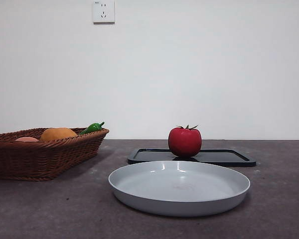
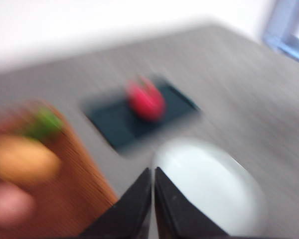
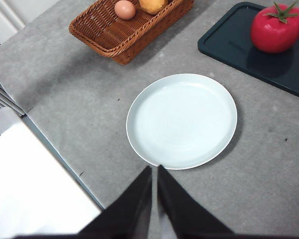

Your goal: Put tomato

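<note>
Tomato (image 1: 185, 142) sits upright on black tray (image 1: 192, 157), at twelve o'clock from empty grey plate (image 1: 179, 187). Left gripper (image 2: 153, 172) and right gripper (image 3: 154, 170) both closed, empty. Recommend opening wide and descending over the stem.

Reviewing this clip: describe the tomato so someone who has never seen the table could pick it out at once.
Start at the pale round plate in the middle of the grey table; just behind it lies a flat black tray. The tomato stands upright on that tray. It is glossy red with a dark green spiky stem, unlike the orange fruit and green pepper in the wicker basket.
</note>
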Action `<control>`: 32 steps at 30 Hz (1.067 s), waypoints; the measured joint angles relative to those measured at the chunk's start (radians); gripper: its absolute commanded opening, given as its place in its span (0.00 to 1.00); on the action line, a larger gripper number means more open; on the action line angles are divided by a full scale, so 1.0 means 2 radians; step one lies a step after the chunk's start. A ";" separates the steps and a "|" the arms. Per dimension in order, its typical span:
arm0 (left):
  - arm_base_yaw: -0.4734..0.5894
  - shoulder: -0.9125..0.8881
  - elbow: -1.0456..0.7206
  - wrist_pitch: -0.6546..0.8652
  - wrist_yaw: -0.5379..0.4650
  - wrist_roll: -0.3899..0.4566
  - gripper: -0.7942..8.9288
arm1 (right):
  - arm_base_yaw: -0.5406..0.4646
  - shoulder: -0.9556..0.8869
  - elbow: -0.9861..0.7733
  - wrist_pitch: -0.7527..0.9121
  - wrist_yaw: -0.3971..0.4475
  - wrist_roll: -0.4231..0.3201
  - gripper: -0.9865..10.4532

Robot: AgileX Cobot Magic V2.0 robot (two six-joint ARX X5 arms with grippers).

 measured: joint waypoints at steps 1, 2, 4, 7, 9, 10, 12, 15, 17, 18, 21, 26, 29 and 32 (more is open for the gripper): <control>0.009 -0.013 -0.012 0.030 -0.014 0.004 0.09 | 0.000 0.000 0.000 0.000 0.000 0.000 0.09; 0.019 -0.029 -0.028 0.063 -0.030 0.007 0.09 | 0.000 0.000 0.000 0.000 0.000 0.000 0.09; 0.037 -0.062 -0.065 0.127 -0.070 0.010 0.09 | 0.000 0.000 0.000 0.000 0.000 0.000 0.09; 0.059 -0.107 -0.126 0.200 -0.134 0.012 0.09 | 0.000 0.000 0.000 0.000 0.000 0.000 0.09; 0.067 -0.135 -0.166 0.230 -0.165 0.013 0.09 | 0.000 0.000 0.000 0.000 0.000 0.000 0.09; 0.070 -0.146 -0.182 0.239 -0.176 0.014 0.09 | 0.000 0.000 0.000 0.000 0.000 0.000 0.09; 0.076 -0.172 -0.224 0.257 -0.201 0.015 0.09 | 0.000 0.000 0.000 0.000 0.000 0.000 0.09; 0.084 -0.203 -0.278 0.266 -0.212 0.016 0.09 | 0.000 0.000 0.000 0.000 0.000 0.000 0.09; 0.087 -0.217 -0.307 0.266 -0.213 0.016 0.09 | 0.000 0.000 0.000 0.000 0.000 0.000 0.09; 0.087 -0.224 -0.320 0.266 -0.213 0.016 0.09 | 0.000 0.000 0.000 0.000 0.000 0.000 0.09; 0.088 -0.242 -0.352 0.260 -0.213 0.016 0.09 | 0.000 0.000 0.000 0.000 0.000 0.000 0.09; 0.088 -0.267 -0.391 0.257 -0.213 0.016 0.09 | 0.000 0.000 0.000 0.000 0.000 0.000 0.09; 0.088 -0.282 -0.391 0.243 -0.216 0.016 0.09 | 0.000 0.000 0.000 0.000 0.000 0.000 0.09; 0.088 -0.285 -0.391 0.215 -0.229 0.016 0.09 | 0.000 0.000 0.000 0.001 0.000 0.000 0.09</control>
